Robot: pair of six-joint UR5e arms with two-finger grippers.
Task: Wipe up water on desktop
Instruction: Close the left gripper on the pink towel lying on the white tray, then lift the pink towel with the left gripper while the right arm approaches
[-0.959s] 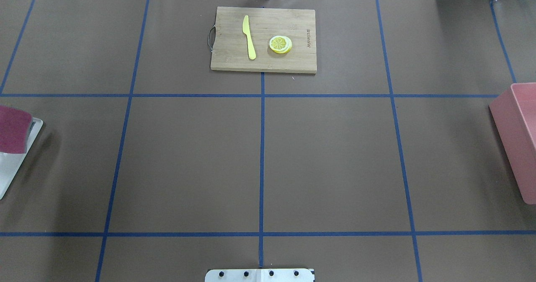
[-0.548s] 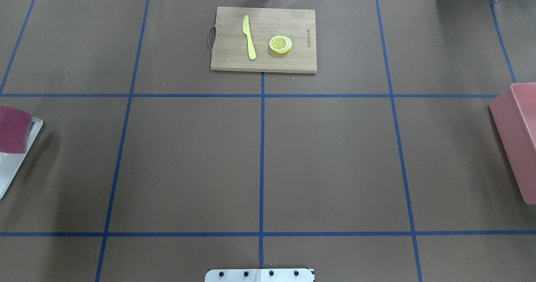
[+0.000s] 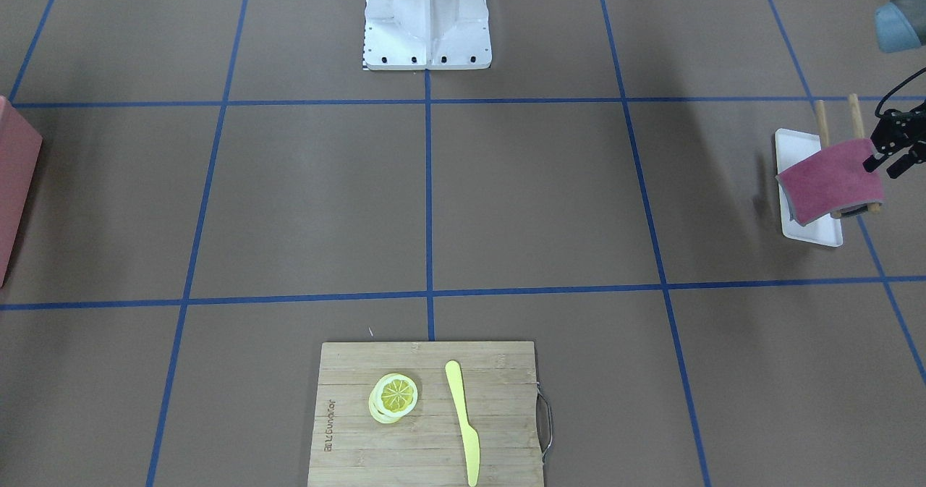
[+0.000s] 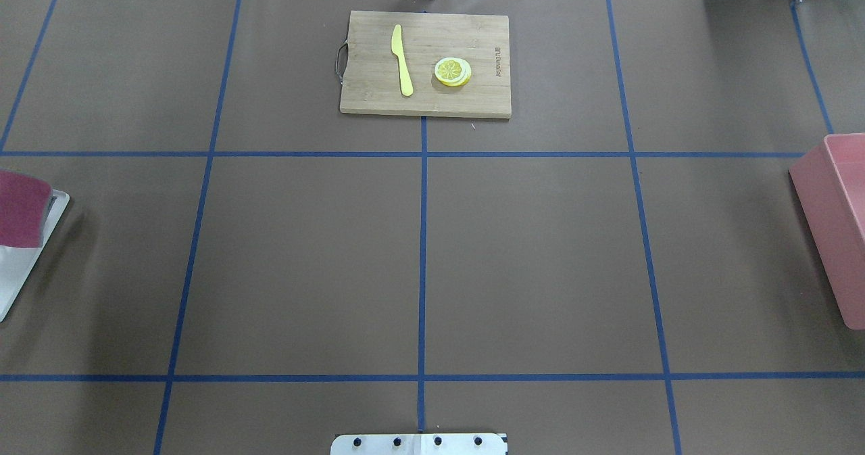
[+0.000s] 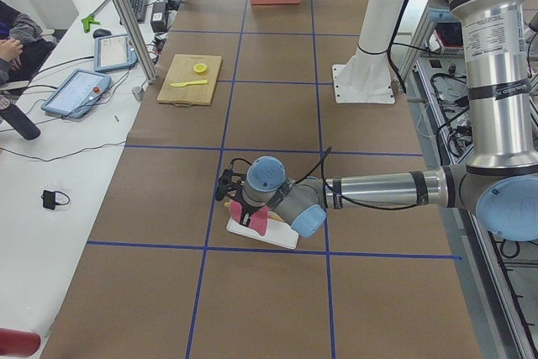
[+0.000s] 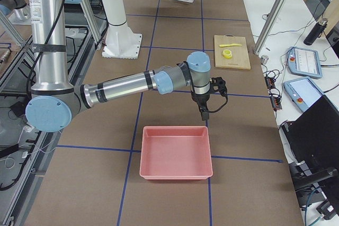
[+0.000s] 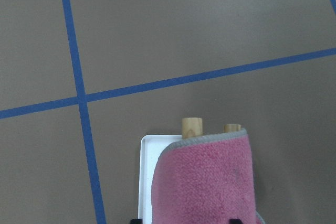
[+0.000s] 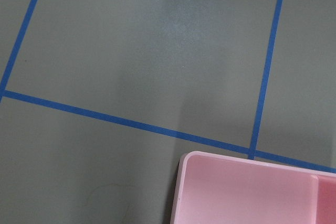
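Note:
The desktop (image 4: 540, 259) is a brown surface with blue tape lines; no water shows clearly on it. A pink cloth (image 3: 828, 179) hangs over two wooden pegs (image 7: 191, 128) on a white tray (image 3: 814, 230) at the table's left end. My left gripper (image 3: 888, 160) is at the cloth's outer edge, and its jaws look half open. In the left wrist view the cloth (image 7: 205, 182) fills the bottom, with the fingertips (image 7: 135, 220) partly apart. My right gripper (image 6: 204, 114) hangs above the far rim of a pink bin (image 6: 175, 152). It shows only in the exterior right view, and it is open.
A bamboo cutting board (image 4: 426, 63) at the far middle holds a yellow knife (image 4: 402, 59) and lemon slices (image 4: 452, 72). The pink bin (image 4: 834, 218) sits at the right end. The robot's white base (image 3: 427, 20) stands at the near middle edge.
The pink cloth's edge has shifted very slightly at the left end. My left gripper has moved lower and is closing. Nothing else has moved.

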